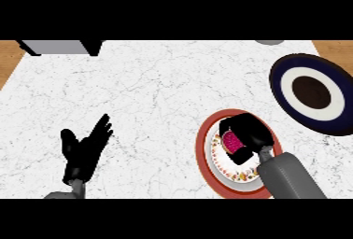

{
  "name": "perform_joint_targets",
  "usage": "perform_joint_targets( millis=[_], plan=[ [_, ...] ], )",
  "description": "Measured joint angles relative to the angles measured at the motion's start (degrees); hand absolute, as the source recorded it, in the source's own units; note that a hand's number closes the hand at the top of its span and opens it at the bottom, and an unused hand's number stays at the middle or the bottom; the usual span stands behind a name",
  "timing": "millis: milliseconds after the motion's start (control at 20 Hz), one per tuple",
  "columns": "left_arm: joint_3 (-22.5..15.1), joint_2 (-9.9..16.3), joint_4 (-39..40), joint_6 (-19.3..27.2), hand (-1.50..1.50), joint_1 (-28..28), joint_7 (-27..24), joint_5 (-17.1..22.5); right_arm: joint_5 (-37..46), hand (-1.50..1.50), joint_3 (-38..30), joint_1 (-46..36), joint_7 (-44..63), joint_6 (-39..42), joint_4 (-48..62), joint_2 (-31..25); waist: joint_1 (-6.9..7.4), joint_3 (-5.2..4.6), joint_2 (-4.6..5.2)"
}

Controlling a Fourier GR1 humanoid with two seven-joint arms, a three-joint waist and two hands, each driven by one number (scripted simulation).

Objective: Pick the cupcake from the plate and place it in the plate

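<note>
Fingers of the right hand (247,136) are curled round the pink cupcake (231,141), which sits low over the red-rimmed plate (205,154) near the counter's front right edge, its orientation hidden by the grip. Left hand (84,148) rests open, fingers up, by the front left. Farther right on the white marble counter (151,88) lies the dark-rimmed plate (314,93), wooden floor (8,58) beyond.
</note>
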Motion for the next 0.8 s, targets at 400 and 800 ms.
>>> perform_joint_targets(
  millis=[400, 800],
  plan=[
    [0.45, -0.34, -0.48, 0.29, 0.0, 2.54, -0.95, -0.53, 1.82, 1.5, 2.73, 20.97, -0.49, -12.22, -20.35, -0.41, -1.85, 0.03, -0.36],
    [0.77, -0.29, -2.13, 0.65, 0.0, 2.86, 0.27, -0.36, -5.55, 1.5, -0.24, 34.82, -8.83, -27.87, -39.15, 1.35, -2.22, 0.1, -0.41]
  ],
)
